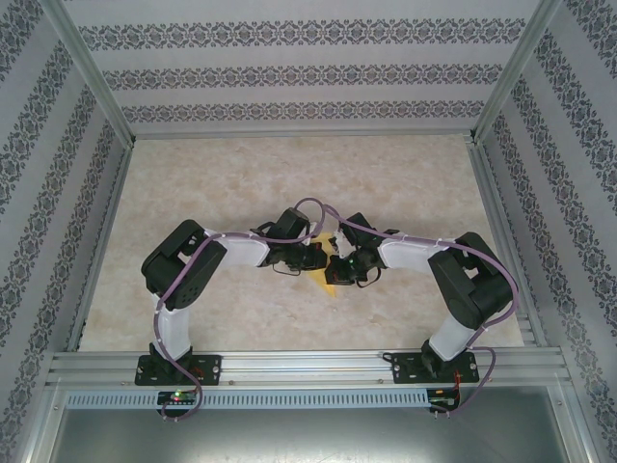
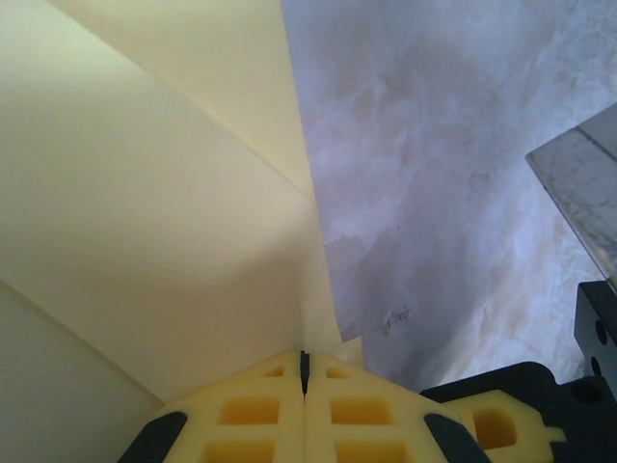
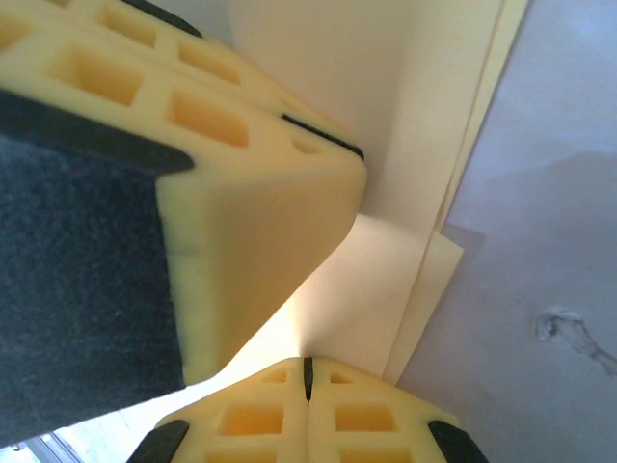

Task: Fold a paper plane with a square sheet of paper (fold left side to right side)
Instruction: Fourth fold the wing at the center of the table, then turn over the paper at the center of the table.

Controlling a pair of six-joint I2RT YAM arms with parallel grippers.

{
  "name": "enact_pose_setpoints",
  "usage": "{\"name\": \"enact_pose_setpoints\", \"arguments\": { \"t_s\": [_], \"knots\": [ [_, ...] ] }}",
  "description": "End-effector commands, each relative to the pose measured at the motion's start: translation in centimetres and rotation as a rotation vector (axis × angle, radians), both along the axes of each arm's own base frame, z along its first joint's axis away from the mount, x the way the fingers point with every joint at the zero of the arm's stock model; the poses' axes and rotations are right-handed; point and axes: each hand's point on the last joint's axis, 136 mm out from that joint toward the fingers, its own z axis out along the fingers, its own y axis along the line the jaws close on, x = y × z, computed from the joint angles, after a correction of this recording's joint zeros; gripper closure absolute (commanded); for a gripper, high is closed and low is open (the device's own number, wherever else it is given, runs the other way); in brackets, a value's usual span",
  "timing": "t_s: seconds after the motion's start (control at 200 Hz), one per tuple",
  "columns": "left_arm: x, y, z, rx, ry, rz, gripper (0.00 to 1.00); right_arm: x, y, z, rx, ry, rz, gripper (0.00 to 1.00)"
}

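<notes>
On your left, the left gripper (image 2: 304, 359) has its 2 pads pressed flat together. The edge of the sheet of paper (image 2: 164, 241) runs down into the seam, so I judge it is pinching the paper right at a margin. That is risk 1: so thin a bite could let the paper slide out if you pull sideways.

In the middle, the paper sits between the 2 arms, lying on the table (image 1: 289, 174). It is creased, and the right wrist view shows at least 2 layers whose edges do not line up. Risk 2: pressing now would set a crooked fold.

On your right, the right gripper (image 3: 308, 365) is likewise closed, with the paper entering between its pads and a left pad (image 3: 260, 222) just beside it. Risk 3: with both grips so near, opposite pulls could tear or crumple the thin sheet, or the fingers could collide.
</notes>
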Motion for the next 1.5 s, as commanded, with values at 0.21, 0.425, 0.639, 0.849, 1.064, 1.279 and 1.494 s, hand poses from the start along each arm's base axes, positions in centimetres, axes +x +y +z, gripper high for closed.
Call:
{"name": "enact_pose_setpoints", "arguments": {
  "t_s": [0.21,0.425,0.639,0.849,1.064,1.279,1.494],
  "knots": [
    [3.1,4.4,-2.8,0.155,-0.047,0.097,0.94,-4.6,-3.7,-4.1,-0.206,0.156,0.022,1.00],
    [6.3,6.6,-2.3,0.144,-0.077,0.155,0.94,-4.6,-3.7,-3.9,-0.202,0.153,0.021,1.00],
    [7.9,7.0,-1.4,0.143,-0.098,0.152,0.94,-4.5,-3.4,-3.6,-0.180,0.141,0.021,1.00],
    [7.5,5.4,2.3,0.004,-0.116,0.121,0.82,-2.7,-0.9,-1.3,-0.039,0.054,0.009,1.00],
    [6.3,5.2,9.4,-0.134,-0.177,0.123,0.57,1.3,0.3,4.1,0.069,-0.180,-0.046,0.76],
    [4.1,8.7,8.4,-0.055,-0.161,0.260,0.50,4.5,-2.5,8.9,0.106,-0.421,-0.186,0.50],
    [2.1,7.0,5.1,-0.096,-0.062,0.237,0.51,4.9,-4.6,10.5,0.194,-0.501,-0.305,0.35]
  ]
}}
